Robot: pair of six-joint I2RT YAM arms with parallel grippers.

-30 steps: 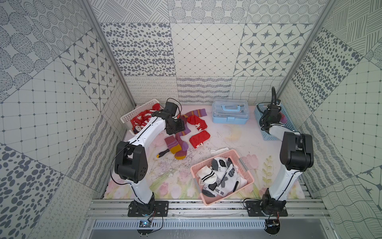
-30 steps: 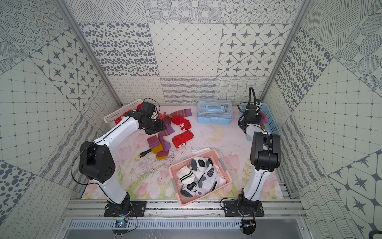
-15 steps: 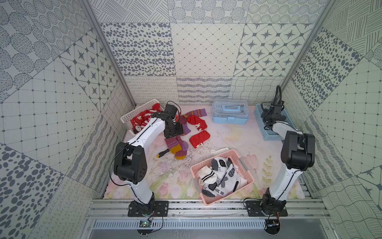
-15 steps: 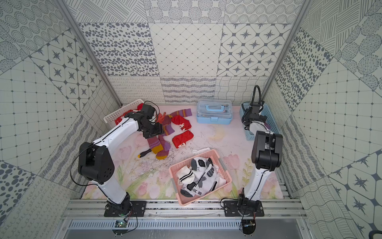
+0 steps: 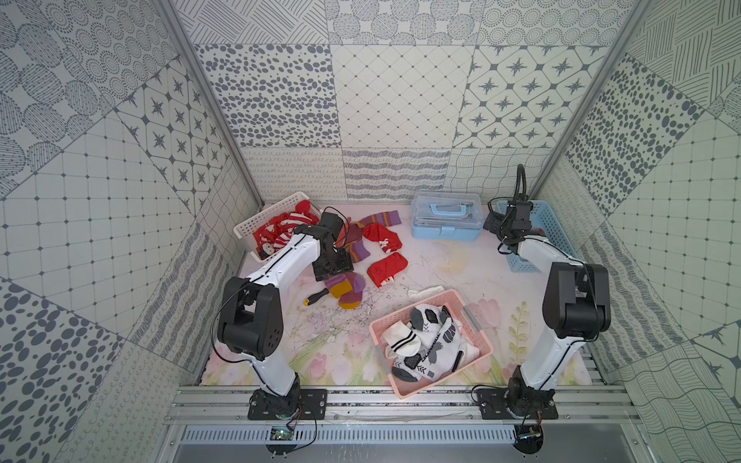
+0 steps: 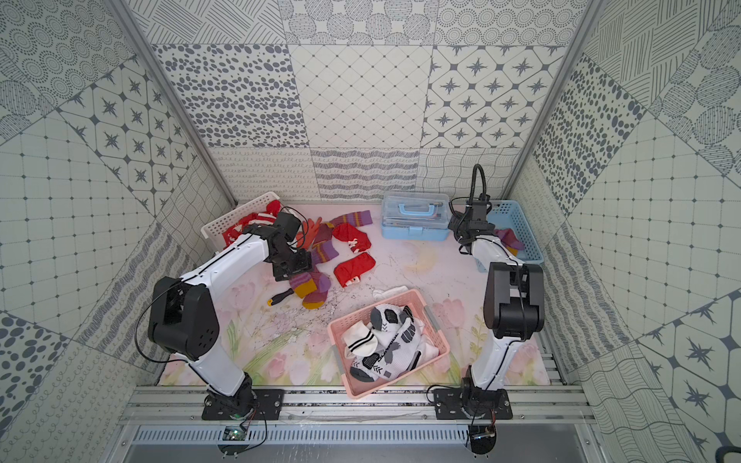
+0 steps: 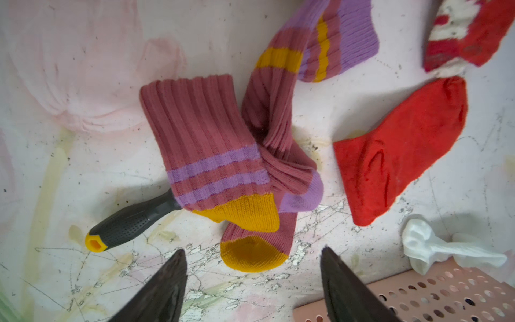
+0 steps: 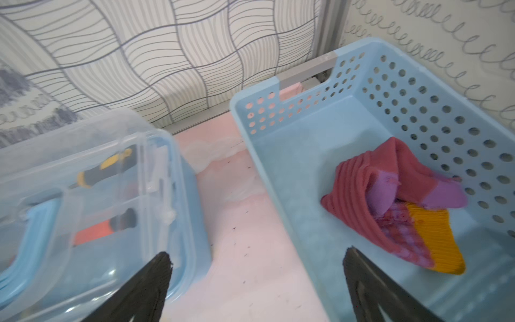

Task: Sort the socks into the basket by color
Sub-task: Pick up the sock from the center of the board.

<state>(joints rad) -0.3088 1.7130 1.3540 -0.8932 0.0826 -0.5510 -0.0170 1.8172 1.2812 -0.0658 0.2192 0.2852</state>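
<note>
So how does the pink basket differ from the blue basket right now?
The pink basket sits near the front of the table, heaped with white socks; the blue basket sits at the back by the right arm and holds only one purple sock, with most of its floor bare. Both are perforated plastic.

2 high top views overlook everything; 2 wrist views look close.

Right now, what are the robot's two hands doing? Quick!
Left gripper: open, holding nothing, above the purple socks.
Right gripper: open, empty, by the blue basket.
</note>
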